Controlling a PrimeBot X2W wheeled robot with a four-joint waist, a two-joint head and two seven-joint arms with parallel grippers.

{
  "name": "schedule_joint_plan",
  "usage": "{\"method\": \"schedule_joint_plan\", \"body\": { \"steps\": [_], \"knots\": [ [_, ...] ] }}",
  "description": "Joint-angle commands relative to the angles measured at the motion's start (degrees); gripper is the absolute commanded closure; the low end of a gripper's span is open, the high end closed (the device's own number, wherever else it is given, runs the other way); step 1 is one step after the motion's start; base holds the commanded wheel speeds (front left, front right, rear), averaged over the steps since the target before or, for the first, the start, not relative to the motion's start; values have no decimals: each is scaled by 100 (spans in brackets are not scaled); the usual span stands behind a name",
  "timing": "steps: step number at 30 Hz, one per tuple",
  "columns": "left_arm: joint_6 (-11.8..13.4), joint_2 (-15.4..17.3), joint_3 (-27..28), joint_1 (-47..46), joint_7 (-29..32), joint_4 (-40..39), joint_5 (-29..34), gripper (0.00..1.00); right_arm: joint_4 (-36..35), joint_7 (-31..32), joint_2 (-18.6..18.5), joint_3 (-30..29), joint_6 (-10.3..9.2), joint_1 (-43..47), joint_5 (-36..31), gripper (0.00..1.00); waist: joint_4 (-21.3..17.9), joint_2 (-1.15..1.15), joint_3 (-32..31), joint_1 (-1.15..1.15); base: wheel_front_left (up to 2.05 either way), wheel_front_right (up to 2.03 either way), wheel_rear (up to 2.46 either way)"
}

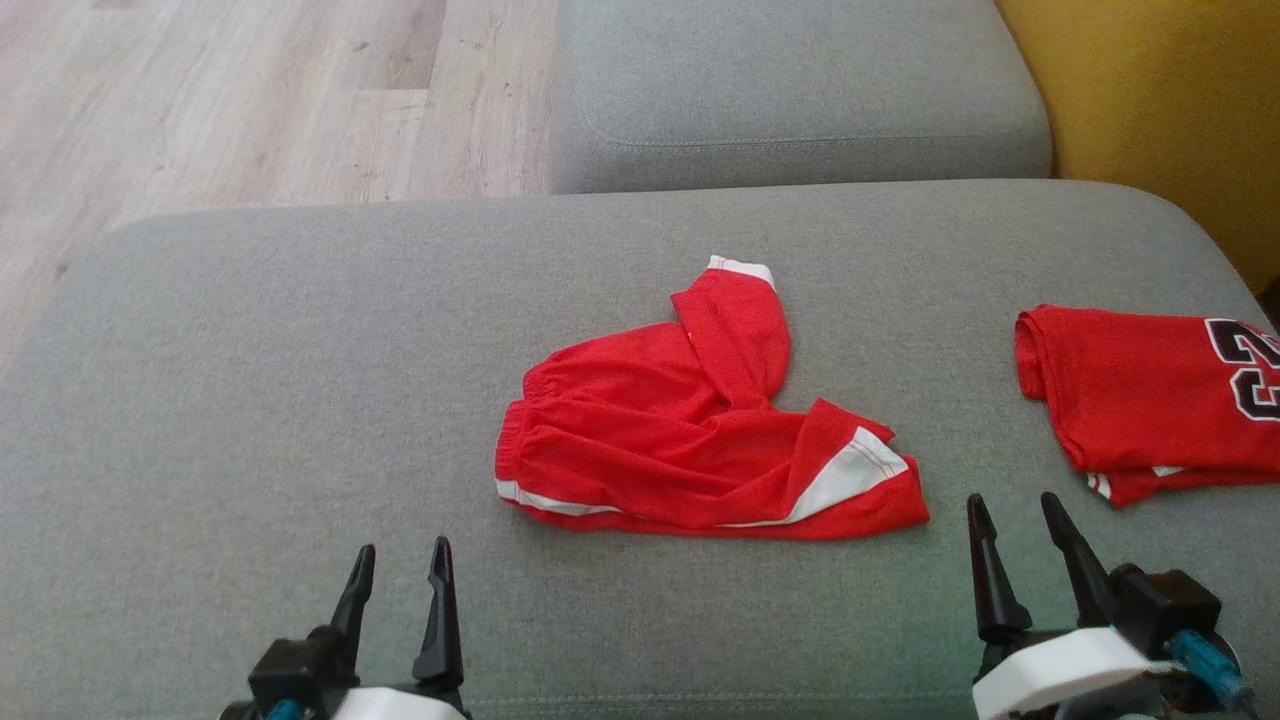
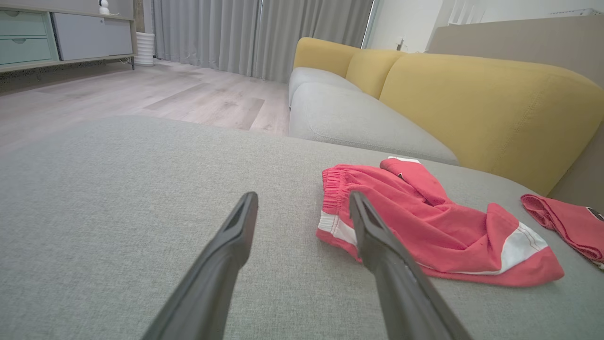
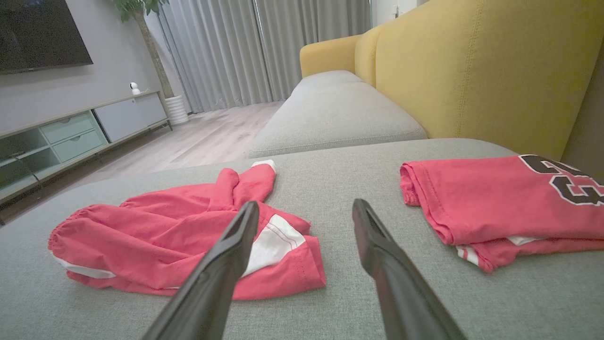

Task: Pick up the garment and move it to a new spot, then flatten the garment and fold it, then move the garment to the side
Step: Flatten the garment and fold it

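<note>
While red shorts (image 1: 690, 430) lie crumpled at frame centre on grey cushion (image 1: 250, 400), left gripper (image 1: 403, 545) (lower left) and right gripper (image 1: 1012, 497) (lower right) stand spread and empty. Risk: pinching only one layer leaves bunching; right gripper may snag folded jersey (image 1: 1140, 400) at right edge

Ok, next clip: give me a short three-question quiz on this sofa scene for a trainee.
1. True or false: the left jaws grip the red shorts.
2. The folded numbered jersey lies on which side of the shorts? A) robot's left B) robot's right C) on top of them
3. Fill in: both arms' jaws stand ____.
Key: 1 false; 2 B; 3 open.
</note>
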Motion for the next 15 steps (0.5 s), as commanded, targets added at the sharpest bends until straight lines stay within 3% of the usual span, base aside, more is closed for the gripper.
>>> {"method": "schedule_joint_plan", "body": {
  "steps": [1,15],
  "knots": [
    [31,97,171,-229,31,-204,52,0,-159,-22,-31,144,37,-282,-57,0,6,0,10,0,0,0,0],
    [42,224,76,-326,277,-208,68,0,-122,-35,-31,127,37,-321,-50,0,19,0,38,0,0,0,0]
  ]
}}
